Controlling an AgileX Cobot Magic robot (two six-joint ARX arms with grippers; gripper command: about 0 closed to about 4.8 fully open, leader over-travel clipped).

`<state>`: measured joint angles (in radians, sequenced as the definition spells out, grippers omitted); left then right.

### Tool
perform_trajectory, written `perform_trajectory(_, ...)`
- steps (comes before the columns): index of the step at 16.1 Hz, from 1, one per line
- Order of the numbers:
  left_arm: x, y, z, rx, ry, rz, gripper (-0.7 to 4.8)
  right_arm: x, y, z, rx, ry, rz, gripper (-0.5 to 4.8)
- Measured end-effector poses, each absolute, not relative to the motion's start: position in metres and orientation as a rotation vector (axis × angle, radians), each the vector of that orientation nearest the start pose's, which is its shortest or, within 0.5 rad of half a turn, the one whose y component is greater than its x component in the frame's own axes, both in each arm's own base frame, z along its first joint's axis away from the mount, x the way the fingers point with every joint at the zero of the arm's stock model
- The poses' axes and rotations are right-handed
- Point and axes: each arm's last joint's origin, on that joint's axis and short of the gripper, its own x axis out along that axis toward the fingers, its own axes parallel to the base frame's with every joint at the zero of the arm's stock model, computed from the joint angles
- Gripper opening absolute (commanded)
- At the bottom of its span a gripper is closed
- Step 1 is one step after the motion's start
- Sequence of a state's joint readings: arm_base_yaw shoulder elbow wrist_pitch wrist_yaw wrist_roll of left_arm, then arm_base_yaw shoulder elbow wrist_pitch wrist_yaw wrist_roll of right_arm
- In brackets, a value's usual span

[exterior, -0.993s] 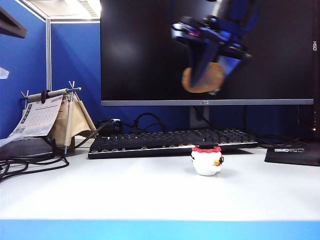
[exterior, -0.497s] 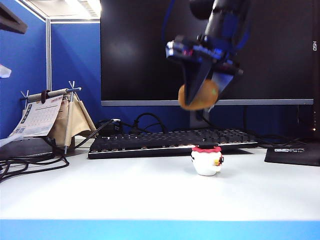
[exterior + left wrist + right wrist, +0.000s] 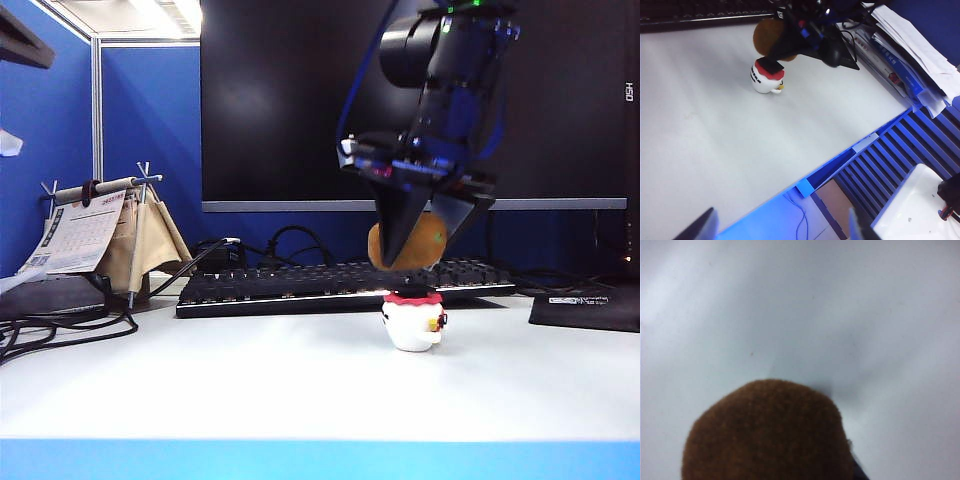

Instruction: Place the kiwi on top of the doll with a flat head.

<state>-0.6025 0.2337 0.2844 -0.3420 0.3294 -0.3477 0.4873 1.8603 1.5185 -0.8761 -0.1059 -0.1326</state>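
Behind your right gripper [image 3: 408, 262] a dark monitor [image 3: 290, 100] is filling the back of the exterior view, and a black keyboard [image 3: 300, 283] is lying just behind and below the claw. Beneath the claw the white table [image 3: 250, 380] is spreading toward you. A cloth-hung rack with a paper calendar [image 3: 85, 235] is standing well off to the claw's left in that view. The right gripper is pointing downward and clamping the kiwi [image 3: 432, 240], its dark fingers [image 3: 400, 228] pressing the brown fruit's sides. The doll [image 3: 414, 320] is sitting upright directly under the kiwi, its flat black top just below the fruit; you cannot tell whether they are touching. In the right wrist view the kiwi [image 3: 767, 435] is blocking the doll. Your left gripper [image 3: 782, 231] is hovering well apart from the doll [image 3: 767, 77], jaws spread wide and empty.
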Motion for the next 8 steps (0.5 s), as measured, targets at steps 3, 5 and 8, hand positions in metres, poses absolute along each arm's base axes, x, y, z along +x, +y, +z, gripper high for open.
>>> perform_trajectory(3, 0.0738, -0.0621, 0.2096, -0.279, 0.456, -0.862, 3.41, 0.3360, 0.1816, 0.2412, -0.342, 1.152, 0.600, 2.41)
perform_trajectory(5, 0.0738, -0.0620, 0.2097, -0.278, 0.455, -0.858, 3.41, 0.3368, 0.1810, 0.2413, -0.340, 1.148, 0.598, 2.41)
perform_trajectory(8, 0.0741, -0.0618, 0.2096, -0.274, 0.451, -0.848, 3.41, 0.3363, 0.1806, 0.2408, -0.341, 1.154, 0.597, 2.41)
